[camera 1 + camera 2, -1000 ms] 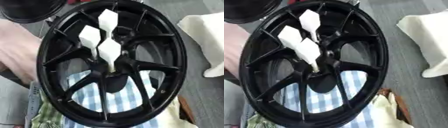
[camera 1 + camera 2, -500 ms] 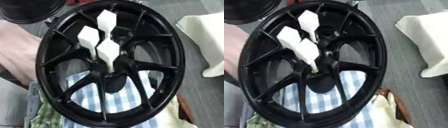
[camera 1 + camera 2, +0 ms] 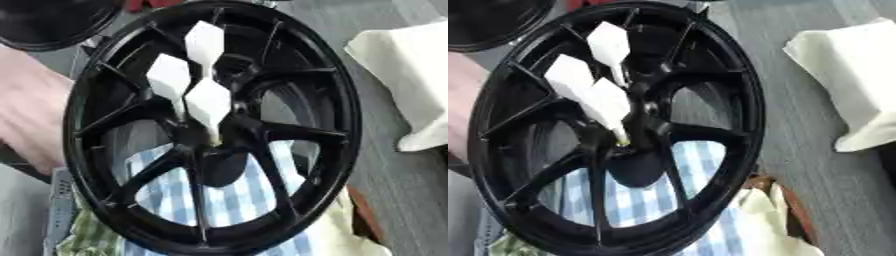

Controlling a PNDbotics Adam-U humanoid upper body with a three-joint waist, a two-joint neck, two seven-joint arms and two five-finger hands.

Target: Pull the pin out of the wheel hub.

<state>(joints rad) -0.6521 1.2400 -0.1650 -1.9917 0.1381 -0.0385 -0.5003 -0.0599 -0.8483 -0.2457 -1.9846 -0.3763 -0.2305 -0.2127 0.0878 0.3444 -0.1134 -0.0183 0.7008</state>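
A black spoked wheel fills most of both views, tilted with its face toward me. Three white pins with broad, angular heads stand out of the hub near the wheel's middle: one highest, one to its lower left, and one nearest the centre, whose thin tip reaches down into the hub. Neither of my hands shows in either view.
A blue-and-white checked cloth lies under the wheel, with green fabric at the lower left. A cream cloth sits on the grey surface at the right. Another black round object is at the top left. A blurred pinkish shape lies left of the rim.
The wheel and its pins sit slightly further left in the picture than before. The pins stay in the hub, and nothing has been taken hold of.
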